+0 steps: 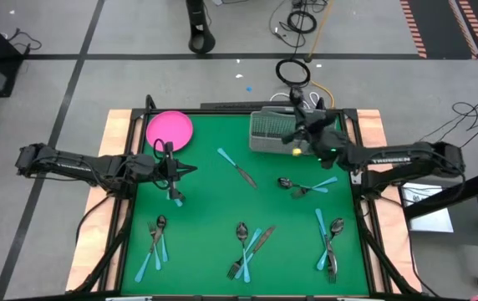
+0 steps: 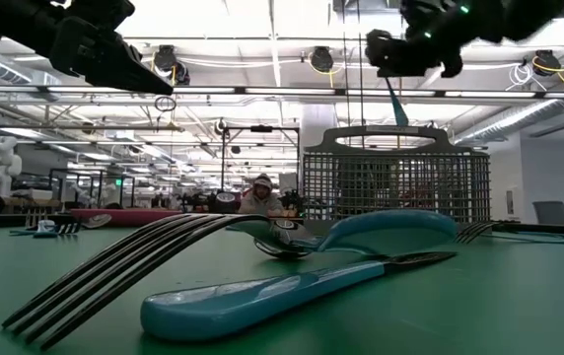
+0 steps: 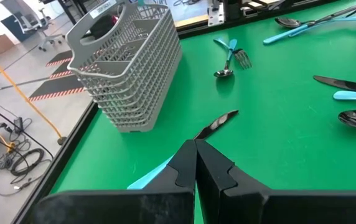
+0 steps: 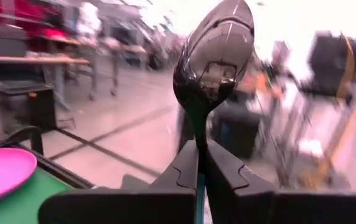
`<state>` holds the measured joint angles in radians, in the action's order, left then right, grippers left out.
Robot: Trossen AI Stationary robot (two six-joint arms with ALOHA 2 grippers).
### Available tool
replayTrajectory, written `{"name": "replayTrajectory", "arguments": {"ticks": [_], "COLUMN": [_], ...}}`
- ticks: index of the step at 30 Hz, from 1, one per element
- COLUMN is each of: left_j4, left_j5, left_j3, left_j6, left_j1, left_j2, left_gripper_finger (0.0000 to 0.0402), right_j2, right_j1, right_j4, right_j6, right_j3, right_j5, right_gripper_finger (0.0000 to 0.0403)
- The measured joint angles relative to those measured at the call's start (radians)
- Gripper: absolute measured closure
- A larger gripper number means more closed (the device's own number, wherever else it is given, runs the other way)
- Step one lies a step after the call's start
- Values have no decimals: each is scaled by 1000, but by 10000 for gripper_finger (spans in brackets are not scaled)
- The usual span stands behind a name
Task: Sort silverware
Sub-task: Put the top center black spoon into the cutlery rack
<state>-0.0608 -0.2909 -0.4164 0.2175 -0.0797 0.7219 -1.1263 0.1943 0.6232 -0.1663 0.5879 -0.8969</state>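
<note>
— Right gripper (image 4: pixel 201 163) is clamped on a spoon (image 4: pixel 215 50) above the basket (image 1: pixel 274 131), bowl up, handle hanging down, so its long axis is upright. Where do we stand?

— We should lower it straight, handle first, into one compartment, and release only once it's inside the rim.

— And our left gripper (image 3: pixel 196 163)?

— Closed on nothing, near the pink plate (image 1: pixel 170 130).

A: Spoon (image 4: pixel 218 46) bowl: dark polished metal, mirror-glossy. Handles of the silverware (image 2: pixel 262 296): smooth light-blue plastic.

B: Table (image 1: pixel 214 209): matt green surface. Basket (image 3: pixel 125 68): grey plastic lattice. Plate (image 1: pixel 170 130): smooth pink.
</note>
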Motion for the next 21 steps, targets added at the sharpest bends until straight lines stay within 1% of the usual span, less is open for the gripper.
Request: {"name": "replayTrajectory", "arguments": {"ticks": [1, 2, 8, 12, 18, 21], "left_j4": [0, 2, 2, 2, 1, 1], "left_j5": [0, 0, 0, 0, 0, 0], "left_j3": [0, 0, 0, 0, 0, 0], "left_j6": [1, 2, 0, -1, -1, -1], "left_j1": [1, 2, 2, 2, 2, 2], "left_j2": [0, 0, 0, 0, 0, 0], "left_gripper_finger": [401, 401, 401, 401, 401, 401], "right_j2": [14, 24, 77, 82, 47, 21], "right_j1": [14, 21, 30, 28, 29, 29], "right_j4": [55, 90, 206, 210, 201, 173], "right_j6": [-50, -73, -156, -80, 15, 18], "right_j3": [-40, -73, -172, -205, -241, -244], "right_j5": [52, 73, 30, 38, 30, -17], "right_gripper_finger": [403, 403, 403, 403, 403, 403]}}
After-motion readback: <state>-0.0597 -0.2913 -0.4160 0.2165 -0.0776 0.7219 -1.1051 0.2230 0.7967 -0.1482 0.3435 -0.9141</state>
